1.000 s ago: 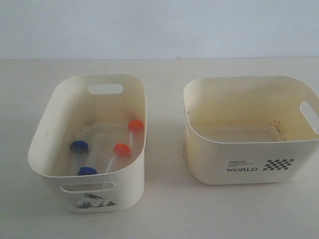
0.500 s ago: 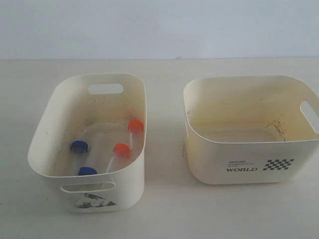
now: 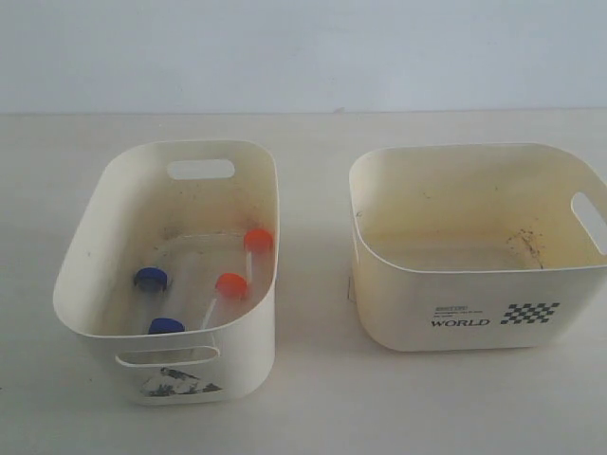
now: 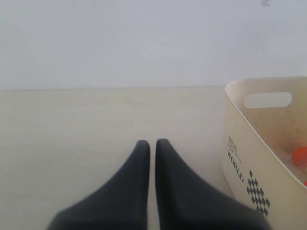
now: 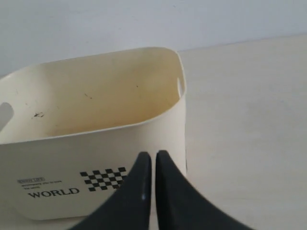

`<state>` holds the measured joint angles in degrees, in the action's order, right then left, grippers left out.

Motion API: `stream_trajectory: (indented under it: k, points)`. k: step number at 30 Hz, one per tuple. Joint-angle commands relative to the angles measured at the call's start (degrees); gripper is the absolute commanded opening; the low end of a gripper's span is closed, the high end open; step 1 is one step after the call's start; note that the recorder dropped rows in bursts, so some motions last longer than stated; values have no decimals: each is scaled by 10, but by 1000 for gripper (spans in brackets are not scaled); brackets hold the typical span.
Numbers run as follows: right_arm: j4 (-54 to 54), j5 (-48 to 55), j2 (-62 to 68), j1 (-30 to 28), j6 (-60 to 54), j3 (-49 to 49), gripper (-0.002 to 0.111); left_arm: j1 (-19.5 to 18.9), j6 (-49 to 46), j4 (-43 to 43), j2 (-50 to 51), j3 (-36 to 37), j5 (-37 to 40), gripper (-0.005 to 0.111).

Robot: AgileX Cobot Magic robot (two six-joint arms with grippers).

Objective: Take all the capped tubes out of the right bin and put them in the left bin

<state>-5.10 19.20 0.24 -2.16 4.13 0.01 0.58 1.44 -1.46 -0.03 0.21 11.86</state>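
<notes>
All four capped tubes lie inside the left bin [image 3: 254, 327], the cream tub with the torn dark sticker [image 3: 180, 382]. Two have blue caps [image 3: 150, 278] [image 3: 166, 326] and two have orange-red caps [image 3: 258, 239] [image 3: 230, 284]. The right bin [image 3: 455, 294], printed "WORLD", holds no tubes. Neither gripper appears in the exterior view. My left gripper [image 4: 152, 142] is shut on nothing over bare table, beside a cream tub [image 4: 249, 158] with an orange-red cap [image 4: 301, 160] inside. My right gripper [image 5: 153, 154] is shut on nothing, just in front of the right bin [image 5: 96, 143].
The two bins stand side by side on a pale tabletop [image 3: 313, 398] with a gap between them. A plain light wall [image 3: 303, 47] rises behind the table. Dirt specks mark the right bin's floor [image 3: 526, 245].
</notes>
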Motion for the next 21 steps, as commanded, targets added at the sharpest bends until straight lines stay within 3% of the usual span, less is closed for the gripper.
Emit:
stream_trajectory:
  k: [1,21]
  points:
    - [56,7,-2,-1,60,0,3,0,5,4,0,-2,-3,4]
    - [51,7,-2,-1,60,0,3,0,5,4,0,-2,-3,4]
